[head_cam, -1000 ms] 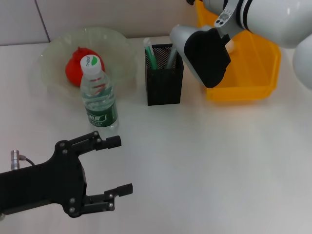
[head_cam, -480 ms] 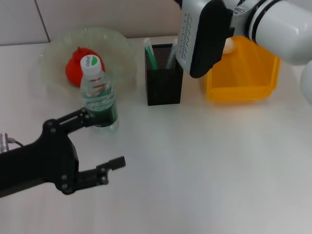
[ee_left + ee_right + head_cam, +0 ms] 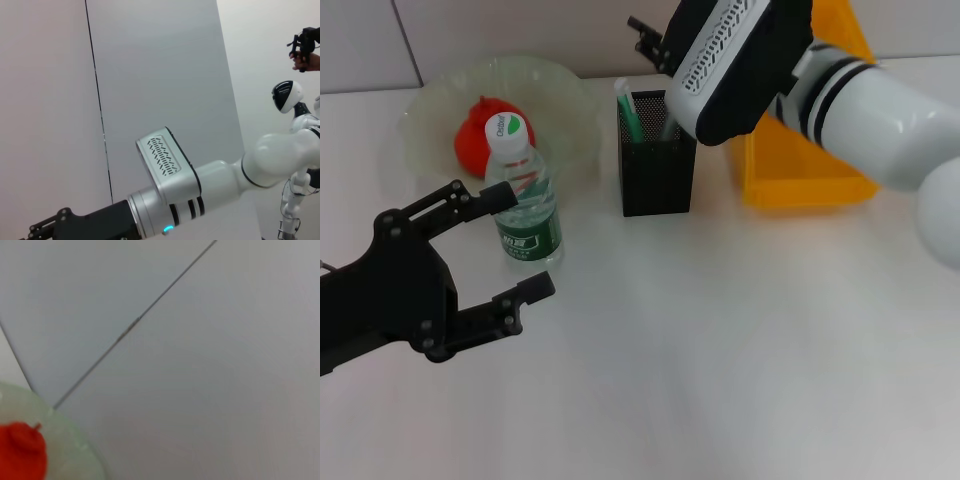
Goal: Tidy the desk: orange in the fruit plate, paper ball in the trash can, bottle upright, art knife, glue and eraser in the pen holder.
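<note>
left tool (image 3: 511, 243) | jaws apart | moved up beside bottle (image 3: 522, 194)

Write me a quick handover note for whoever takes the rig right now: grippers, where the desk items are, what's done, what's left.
Left gripper: open, empty, beside the bottle, in front of it.
Right gripper: raised behind the pen holder; grip state unclear.
Done: the orange lies in the fruit plate; the bottle stands upright in front of the plate.
Pen holder holds some green and pale items; which ones is unclear.
Trash can is mostly hidden by the right arm; paper ball, eraser, knife and glue not visible. Check those.
</note>
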Action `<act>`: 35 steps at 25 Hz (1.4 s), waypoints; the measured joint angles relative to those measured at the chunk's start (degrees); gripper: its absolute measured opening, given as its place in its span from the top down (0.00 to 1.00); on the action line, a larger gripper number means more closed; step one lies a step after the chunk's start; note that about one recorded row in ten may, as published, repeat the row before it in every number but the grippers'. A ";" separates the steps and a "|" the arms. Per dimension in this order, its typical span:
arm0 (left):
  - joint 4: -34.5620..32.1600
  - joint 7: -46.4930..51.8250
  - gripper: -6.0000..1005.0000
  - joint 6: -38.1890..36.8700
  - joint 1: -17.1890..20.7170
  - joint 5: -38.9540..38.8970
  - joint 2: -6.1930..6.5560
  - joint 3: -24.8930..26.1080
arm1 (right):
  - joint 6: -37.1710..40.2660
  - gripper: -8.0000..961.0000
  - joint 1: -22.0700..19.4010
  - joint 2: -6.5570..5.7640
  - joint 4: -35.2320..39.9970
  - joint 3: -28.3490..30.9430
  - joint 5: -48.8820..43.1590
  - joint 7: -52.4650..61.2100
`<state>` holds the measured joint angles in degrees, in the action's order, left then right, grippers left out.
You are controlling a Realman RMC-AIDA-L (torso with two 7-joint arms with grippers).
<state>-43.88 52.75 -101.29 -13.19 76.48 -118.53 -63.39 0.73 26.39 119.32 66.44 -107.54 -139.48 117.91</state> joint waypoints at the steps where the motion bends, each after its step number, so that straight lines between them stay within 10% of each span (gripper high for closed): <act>1: 0.04 0.16 0.21 -0.04 0.00 -0.01 0.00 0.03 | -1.35 0.43 -0.35 -0.02 -0.27 -0.96 0.00 2.28; 35: 1.26 1.40 0.21 -6.72 2.20 0.55 0.84 6.76 | -13.44 0.39 -14.54 -0.43 7.78 -8.23 -0.84 43.07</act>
<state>-42.61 54.14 -108.01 -10.99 77.03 -117.70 -56.62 -12.71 11.85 118.90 74.22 -115.77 -140.32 160.98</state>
